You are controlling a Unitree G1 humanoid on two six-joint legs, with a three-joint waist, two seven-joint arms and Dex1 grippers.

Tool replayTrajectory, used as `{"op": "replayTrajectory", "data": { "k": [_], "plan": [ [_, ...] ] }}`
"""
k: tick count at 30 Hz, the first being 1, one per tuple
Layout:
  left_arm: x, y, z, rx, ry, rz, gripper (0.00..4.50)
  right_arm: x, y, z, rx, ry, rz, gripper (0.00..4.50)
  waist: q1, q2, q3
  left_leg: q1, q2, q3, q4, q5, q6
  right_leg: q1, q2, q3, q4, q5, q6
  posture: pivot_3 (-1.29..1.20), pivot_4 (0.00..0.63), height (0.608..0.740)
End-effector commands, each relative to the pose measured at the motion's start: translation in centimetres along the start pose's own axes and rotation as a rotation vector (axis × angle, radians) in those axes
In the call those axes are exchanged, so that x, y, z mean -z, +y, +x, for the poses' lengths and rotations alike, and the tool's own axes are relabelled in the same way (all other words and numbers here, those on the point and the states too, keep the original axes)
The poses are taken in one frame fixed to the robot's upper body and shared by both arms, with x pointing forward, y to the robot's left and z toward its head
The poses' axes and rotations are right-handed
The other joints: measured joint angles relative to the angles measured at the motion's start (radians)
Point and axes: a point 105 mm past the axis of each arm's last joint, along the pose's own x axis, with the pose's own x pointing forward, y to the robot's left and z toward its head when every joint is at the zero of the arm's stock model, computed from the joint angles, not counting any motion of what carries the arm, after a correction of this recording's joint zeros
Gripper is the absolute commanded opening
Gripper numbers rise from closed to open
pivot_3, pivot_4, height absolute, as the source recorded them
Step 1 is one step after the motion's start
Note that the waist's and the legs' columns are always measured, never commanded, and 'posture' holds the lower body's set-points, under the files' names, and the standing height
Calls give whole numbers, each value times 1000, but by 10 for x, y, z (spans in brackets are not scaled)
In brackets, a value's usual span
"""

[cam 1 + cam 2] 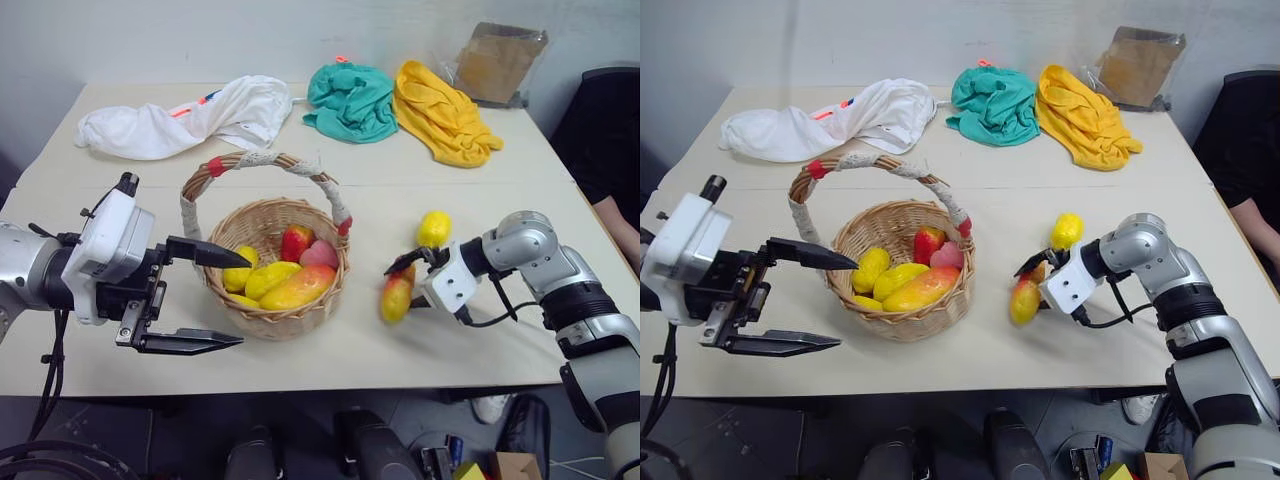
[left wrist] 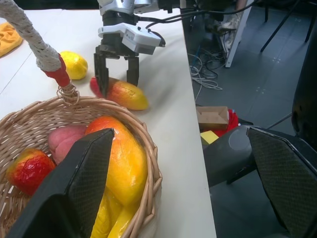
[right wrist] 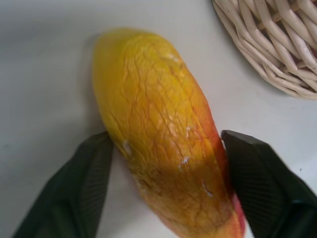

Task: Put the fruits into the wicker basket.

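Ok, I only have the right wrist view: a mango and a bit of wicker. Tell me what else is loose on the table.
Observer: One lemon lies on the table just beyond the mango.
Operator: Give me the basket's contents.
Observer: The wicker basket already holds several fruits.
Operator: Report the left gripper.
Observer: The left gripper is open and empty, on the side of the basket away from the mango.

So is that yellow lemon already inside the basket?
No, the lemon sits on the table outside the wicker basket, just behind the right gripper and the mango.
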Motion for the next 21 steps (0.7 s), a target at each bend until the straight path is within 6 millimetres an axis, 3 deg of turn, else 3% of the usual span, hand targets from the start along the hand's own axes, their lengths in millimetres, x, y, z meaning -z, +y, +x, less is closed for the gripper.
{"op": "replayTrajectory", "data": {
  "k": [1, 3, 7, 13, 17, 21],
  "plan": [
    [-4, 3, -4, -34, -3, 13, 4500, -7, -2, -21, 21, -37, 67, 2243, 1, 0, 0, 0, 0, 0, 0, 0, 0, 0, 0, 0, 0, 0, 0, 0, 150, 740],
    [-3, 4, -8, -59, -2, 7, 4500, -14, 1, -29, 29, -79, 133, 1825, 3, 0, 0, 0, 0, -1, 0, 0, 0, 0, 0, 0, 0, 0, 0, 0, 150, 740],
    [0, 11, -24, -139, -14, -24, 4500, -54, -9, -50, 65, -285, 384, 1719, 2, 0, 0, 0, 0, -1, 0, 0, 0, 0, 0, 0, 1, 0, 0, 0, 150, 740],
    [-8, 14, -39, -202, -34, -30, 4500, -124, -57, -64, 104, -629, 658, 1718, -4, 0, 0, 0, 2, -1, 0, -1, -1, -1, 0, 0, 3, -1, -1, 0, 150, 740],
    [-14, 14, -39, -198, -46, -27, 4500, -149, -86, -50, 107, -728, 677, 1718, -1, -1, 0, -1, 1, -2, 0, -1, -1, -1, 0, -1, 2, -1, -1, 0, 150, 740],
    [-16, 13, -36, -180, -43, -21, 4500, -162, -105, -17, 114, -704, 593, 1718, 3, -1, 0, -3, 1, -1, -1, -2, -1, -4, 0, -1, 1, -1, -1, 0, 150, 740]
  ]
}}
